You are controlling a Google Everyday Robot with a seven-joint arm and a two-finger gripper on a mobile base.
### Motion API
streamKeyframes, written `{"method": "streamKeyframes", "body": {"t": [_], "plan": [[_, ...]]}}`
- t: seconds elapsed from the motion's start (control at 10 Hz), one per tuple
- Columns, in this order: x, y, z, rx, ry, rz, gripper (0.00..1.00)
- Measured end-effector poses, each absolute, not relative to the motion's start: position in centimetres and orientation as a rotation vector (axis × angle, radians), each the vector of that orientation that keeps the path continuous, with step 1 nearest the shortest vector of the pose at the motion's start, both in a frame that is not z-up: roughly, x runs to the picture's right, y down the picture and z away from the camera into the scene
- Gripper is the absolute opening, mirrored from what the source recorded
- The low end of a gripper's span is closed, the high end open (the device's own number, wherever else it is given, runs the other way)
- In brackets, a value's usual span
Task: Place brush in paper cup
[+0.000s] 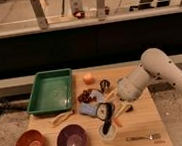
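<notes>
Gripper: the gripper (111,111) is closed on the brush (107,121), just above the paper cup (108,134).
Brush: hangs roughly upright, its lower end at the cup's mouth.
Paper cup: stands upright near the table's (141,124) front edge, between the purple bowl (72,139) and the fork (143,137).
Surroundings: green tray (50,91) at back left; orange bowl (29,144) at front left.

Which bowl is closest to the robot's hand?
The purple bowl, right beside the paper cup under the gripper holding the brush; the orange bowl sits farther away.
</notes>
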State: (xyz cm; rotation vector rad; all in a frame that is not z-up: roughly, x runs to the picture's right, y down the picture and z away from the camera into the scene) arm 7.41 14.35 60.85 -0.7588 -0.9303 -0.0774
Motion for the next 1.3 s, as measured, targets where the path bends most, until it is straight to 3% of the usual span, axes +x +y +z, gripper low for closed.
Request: {"method": "streamKeyframes", "body": {"t": [1.3], "plan": [[7.2, 16.9, 63.2, -0.797, -0.939, -0.051, 0.00]]}}
